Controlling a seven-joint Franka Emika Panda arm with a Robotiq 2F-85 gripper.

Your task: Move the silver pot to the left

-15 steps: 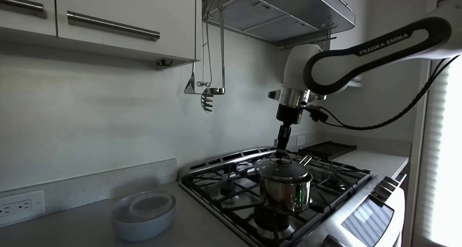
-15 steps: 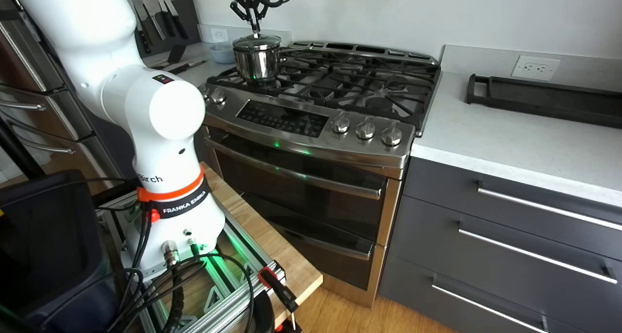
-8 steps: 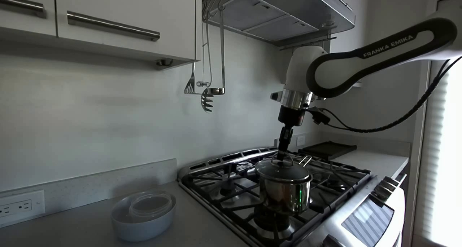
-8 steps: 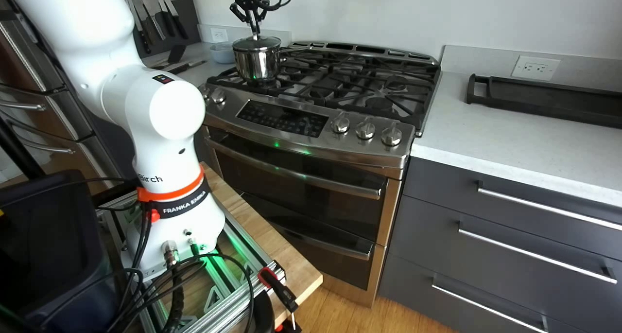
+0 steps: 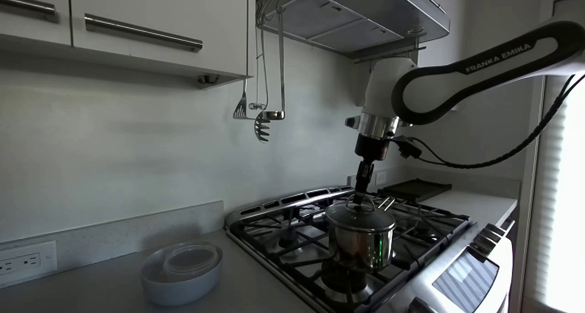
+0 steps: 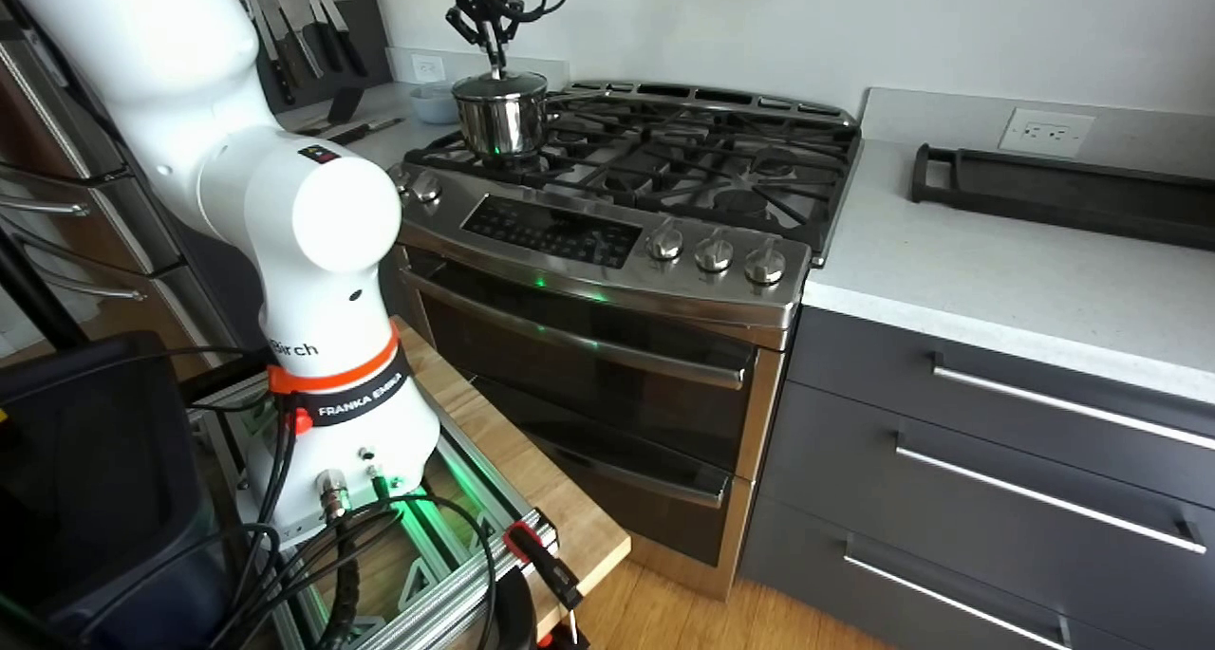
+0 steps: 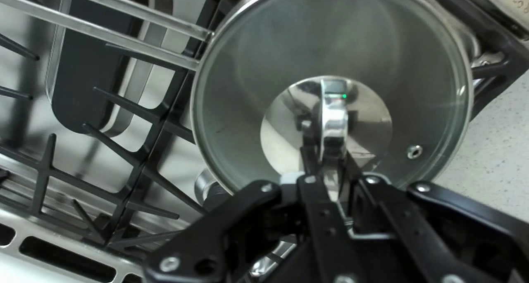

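Stovetop grates [image 6: 645, 161] are bearing the silver pot [image 6: 501, 123] at their left end in an exterior view, the gripper [image 7: 328, 144] is pinching its lid handle [image 7: 334, 120], and the set-down is seemingly ending, the next move probably calling for letting go.

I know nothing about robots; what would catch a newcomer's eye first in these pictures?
First comes the big white robot arm, which fills the left of an exterior view. Next, close up in the wrist view, the black gripper pinches the loop handle of a glass lid. Beneath that lid, the shiny silver pot stands at the left end of the stove in an exterior view.
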